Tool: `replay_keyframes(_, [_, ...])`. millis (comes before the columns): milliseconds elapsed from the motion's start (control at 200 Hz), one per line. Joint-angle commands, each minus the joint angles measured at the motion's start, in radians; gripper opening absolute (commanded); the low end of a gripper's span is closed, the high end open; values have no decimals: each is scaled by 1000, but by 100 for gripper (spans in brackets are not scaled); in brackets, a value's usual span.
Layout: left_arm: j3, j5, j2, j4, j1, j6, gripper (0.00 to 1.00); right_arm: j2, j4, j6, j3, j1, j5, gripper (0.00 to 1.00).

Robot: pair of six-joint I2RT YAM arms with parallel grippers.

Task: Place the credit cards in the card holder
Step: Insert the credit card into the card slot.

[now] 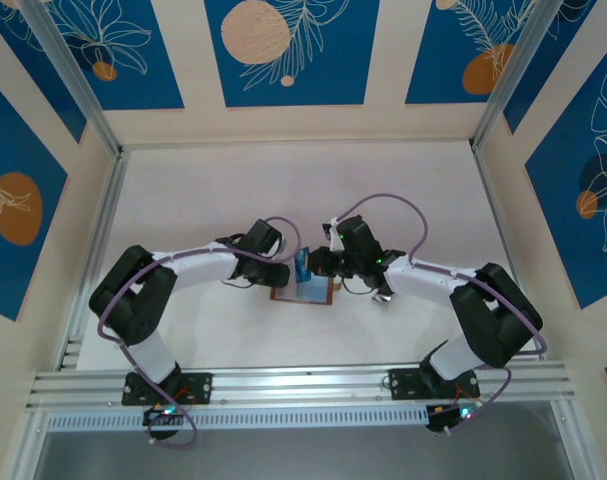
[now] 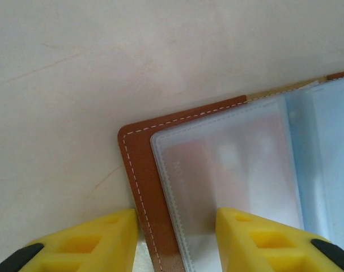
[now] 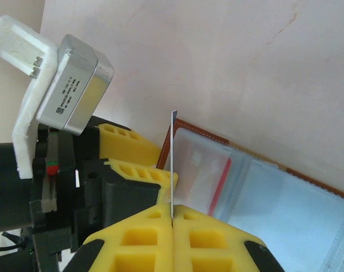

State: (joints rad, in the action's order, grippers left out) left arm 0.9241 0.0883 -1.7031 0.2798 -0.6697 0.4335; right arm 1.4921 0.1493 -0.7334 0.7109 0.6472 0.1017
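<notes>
The card holder (image 1: pixel 308 293) lies open on the white table, brown leather with clear bluish pockets (image 2: pixel 234 164) (image 3: pixel 262 192). My right gripper (image 3: pixel 172 211) (image 1: pixel 319 265) is shut on a thin blue credit card (image 3: pixel 172 164), seen edge-on and standing upright over the holder's left pocket. My left gripper (image 2: pixel 176 214) (image 1: pixel 283 272) is open at the holder's left edge. One yellow finger (image 2: pixel 98 238) sits beside the brown border and the other (image 2: pixel 262 238) rests on the clear pocket. Another card shows faintly inside that pocket (image 2: pixel 217 170).
The left arm's yellow fingers (image 3: pixel 129 146), black wrist and silver camera on a white bracket (image 3: pixel 69 85) crowd close to the left of my right gripper. Bare table (image 1: pixel 303 190) lies beyond the holder, bounded by metal rails and patterned blue walls.
</notes>
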Motion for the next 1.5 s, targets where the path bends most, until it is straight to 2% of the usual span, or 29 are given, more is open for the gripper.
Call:
replay_keyframes(0, [-15, -119, -18, 68, -5, -39, 41, 30, 29, 8, 14, 16, -12, 0])
replay_keyframes(135, [-26, -155, -18, 74, -18, -31, 40, 46, 34, -6, 3, 20, -40, 0])
replay_keyframes(640, [-44, -150, -37, 54, -34, -3, 40, 92, 110, -104, -75, 8, -123, 0])
replay_keyframes(955, [-55, -140, -32, 45, -34, 4, 40, 146, 220, -195, -123, 0, -108, 0])
replay_keyframes(1230, [-60, -136, -36, 42, -34, 5, 40, 212, 352, -278, -163, -31, -37, 0])
replay_keyframes(1496, [-64, -134, -30, 38, -34, 18, 40, 225, 365, -303, -176, -7, -51, 0])
